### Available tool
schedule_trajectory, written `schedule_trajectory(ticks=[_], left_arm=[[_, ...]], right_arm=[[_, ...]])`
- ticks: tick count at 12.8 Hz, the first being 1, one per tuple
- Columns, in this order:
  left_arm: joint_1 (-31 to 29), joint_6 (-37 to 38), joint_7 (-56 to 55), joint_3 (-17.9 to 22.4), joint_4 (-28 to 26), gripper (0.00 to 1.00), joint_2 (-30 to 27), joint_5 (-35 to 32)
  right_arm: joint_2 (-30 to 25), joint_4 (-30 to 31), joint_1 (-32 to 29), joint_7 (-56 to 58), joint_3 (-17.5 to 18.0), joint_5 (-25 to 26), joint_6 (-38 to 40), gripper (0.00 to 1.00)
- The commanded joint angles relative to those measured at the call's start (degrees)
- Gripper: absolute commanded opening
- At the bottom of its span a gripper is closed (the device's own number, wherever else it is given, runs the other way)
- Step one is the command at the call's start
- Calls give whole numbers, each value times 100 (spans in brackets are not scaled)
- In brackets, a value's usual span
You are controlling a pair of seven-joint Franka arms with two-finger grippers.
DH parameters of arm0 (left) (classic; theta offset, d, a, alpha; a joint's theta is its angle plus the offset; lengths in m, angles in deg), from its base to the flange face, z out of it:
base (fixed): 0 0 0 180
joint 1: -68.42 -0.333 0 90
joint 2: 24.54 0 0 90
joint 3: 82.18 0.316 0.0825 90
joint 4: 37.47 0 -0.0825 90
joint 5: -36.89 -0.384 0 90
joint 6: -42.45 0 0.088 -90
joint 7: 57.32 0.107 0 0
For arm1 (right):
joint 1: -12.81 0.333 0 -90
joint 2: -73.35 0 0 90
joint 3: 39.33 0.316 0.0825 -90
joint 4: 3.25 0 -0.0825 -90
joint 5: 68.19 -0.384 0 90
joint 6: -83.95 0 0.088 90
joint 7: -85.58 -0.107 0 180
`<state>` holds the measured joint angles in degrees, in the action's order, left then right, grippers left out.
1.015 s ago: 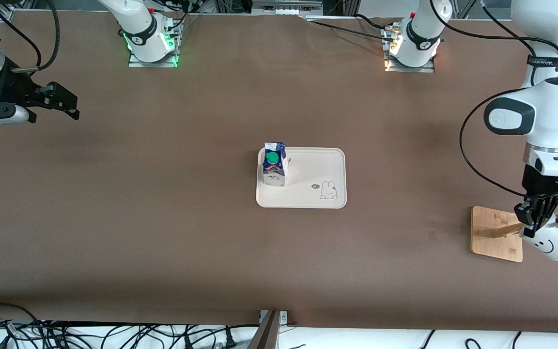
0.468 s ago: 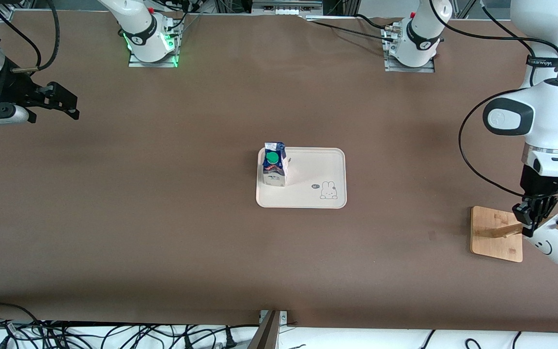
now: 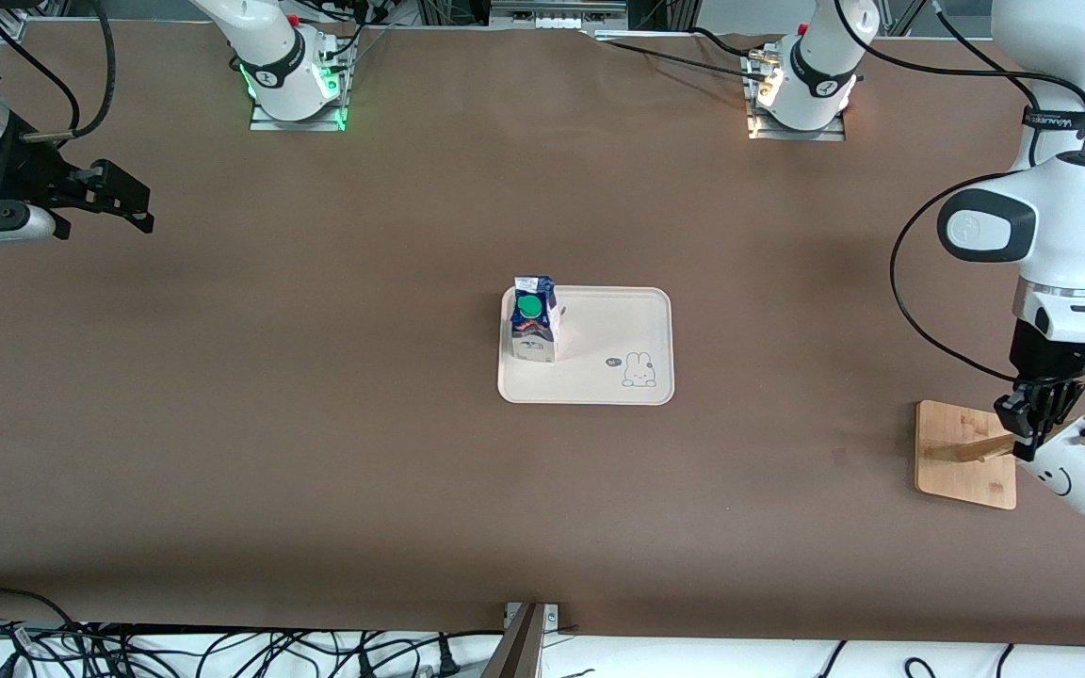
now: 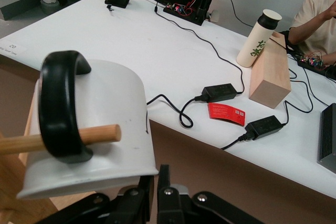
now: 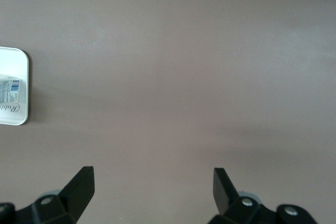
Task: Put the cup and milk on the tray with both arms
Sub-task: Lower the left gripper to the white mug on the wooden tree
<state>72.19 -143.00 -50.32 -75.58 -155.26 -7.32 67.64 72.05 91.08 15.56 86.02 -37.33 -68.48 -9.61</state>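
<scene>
cup (image 3: 1084, 471): hard glazed ceramic, rigid, likely fairly heavy for its size & slick; would chip or break if dropped. Hangs tilted by its black handle (image 4: 62, 106) on a peg (image 4: 58, 138) of the bamboo rack (image 3: 964, 455), well apart from the tray, toward the left arm's end of the table.
cup, where to hold: rim wall pinch, as now; judged OK but glaze is slippery, so the grip needs to be firm. Handle has to slide off along the peg, not straight up (else it snags and may tip the rack).
left gripper (image 3: 1032, 428): at the cup on the rack, fingers pinched nearly together on the cup's rim wall. In the left wrist view the rim sits right at the fingertips, peg through the handle, so cup not yet free.
milk (image 3: 533, 320): light carton, stiff enough but walls dent if squeezed hard; top-heavy-ish shape, could tip if bumped. Stands upright on the tray, at its end toward the right arm, green cap (image 3: 529, 306) on top. Looks done, no hold needed.
tray (image 3: 618, 325): mid-table, flat plastic; bare part by the rabbit drawing (image 3: 638, 369) is the likely spot for the cup.
right gripper (image 3: 119, 202): waits over bare table well apart from the tray, at the right arm's end; jaws wide, holding nothing (right wrist view shows only brown table between the fingers (image 5: 79, 184)).
</scene>
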Motion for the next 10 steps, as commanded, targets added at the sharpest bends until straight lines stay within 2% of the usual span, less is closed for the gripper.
schedule_trajectory(ticks=[1,6,10], left_arm=[[19,43,21,0,-16,0,-306,-70],[72,351,12,-9,-43,0,-553,-34],[98,351,-260,-255,-113,0,-544,-17]], right_arm=[[42,-117,-99,53,73,28,31,100],[42,-117,-99,53,64,28,31,100],[42,-117,-99,53,64,28,31,100]])
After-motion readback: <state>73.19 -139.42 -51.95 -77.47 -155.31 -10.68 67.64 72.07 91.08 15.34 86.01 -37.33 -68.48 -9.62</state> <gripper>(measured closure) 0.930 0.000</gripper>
